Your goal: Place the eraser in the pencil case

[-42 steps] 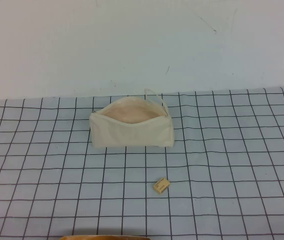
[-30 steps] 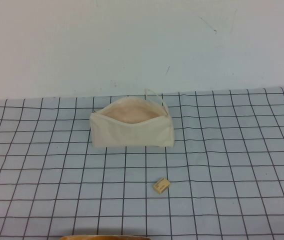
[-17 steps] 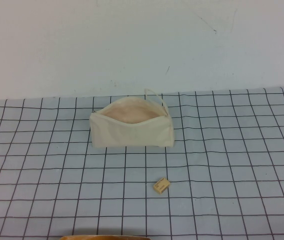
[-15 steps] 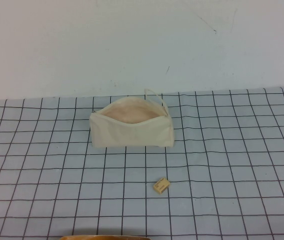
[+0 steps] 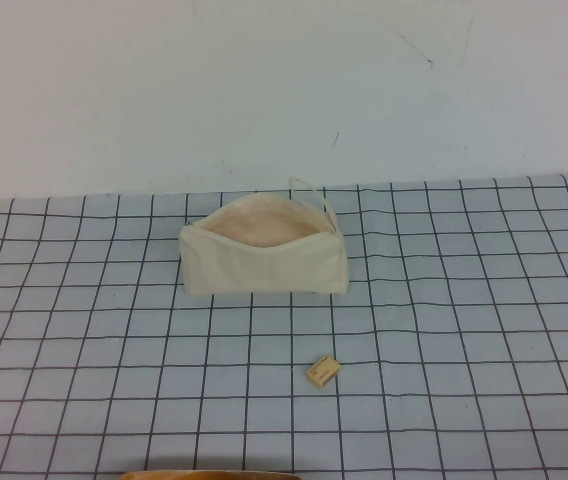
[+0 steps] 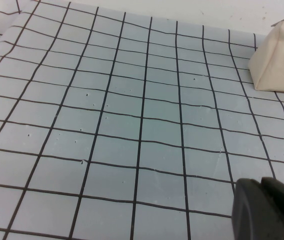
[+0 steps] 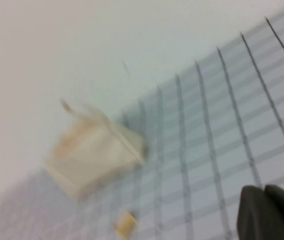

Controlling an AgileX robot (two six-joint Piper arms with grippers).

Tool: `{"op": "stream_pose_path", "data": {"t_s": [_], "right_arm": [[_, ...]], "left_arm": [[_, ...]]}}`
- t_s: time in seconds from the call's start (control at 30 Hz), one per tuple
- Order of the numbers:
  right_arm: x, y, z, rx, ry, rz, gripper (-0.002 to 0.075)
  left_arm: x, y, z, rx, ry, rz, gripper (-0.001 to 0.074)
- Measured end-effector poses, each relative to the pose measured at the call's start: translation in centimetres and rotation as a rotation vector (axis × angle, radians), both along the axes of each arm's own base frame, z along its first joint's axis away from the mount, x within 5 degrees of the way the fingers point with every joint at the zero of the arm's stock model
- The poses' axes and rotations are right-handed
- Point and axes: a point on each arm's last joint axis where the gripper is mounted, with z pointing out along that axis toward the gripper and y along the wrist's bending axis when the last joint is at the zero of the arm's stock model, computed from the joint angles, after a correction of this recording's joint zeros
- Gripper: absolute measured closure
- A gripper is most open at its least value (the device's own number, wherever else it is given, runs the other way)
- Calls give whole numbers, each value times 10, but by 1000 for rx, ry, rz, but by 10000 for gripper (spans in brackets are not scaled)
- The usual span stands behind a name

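Neither gripper shows in the high view. On the checked blue cloth [image 5: 484, 300] the pencil case [image 5: 264, 262] stands with its mouth gaping upward, pinkish lining showing and a cord loop [image 5: 309, 190] at its right end. The eraser [image 5: 322, 371] lies flat on the cloth, apart from the case on the robot's side and a little right of its middle.

From the left wrist, the left gripper [image 6: 268, 209] appears only as a dark finger edge above bare cloth, so its opening cannot be told; one corner of the case [image 6: 278, 60] is visible beyond.

From the right wrist, the right gripper [image 7: 269, 212] is likewise a dark edge, its opening unreadable. The case [image 7: 94, 155] and eraser [image 7: 126, 222] appear blurred, well apart from it.

The eraser looks light, firm and grippy; pinching its two long sides from above seems safest. The case looks soft and may sag if bumped.
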Motion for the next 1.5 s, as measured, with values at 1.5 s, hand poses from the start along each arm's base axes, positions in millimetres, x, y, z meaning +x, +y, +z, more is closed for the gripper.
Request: {"op": "stream_pose_path", "data": {"t_s": [1.5], "right_arm": [[242,148,94,-1046,775,1106,727]], "left_arm": [[0,0,0,0,0,0,736]]}}
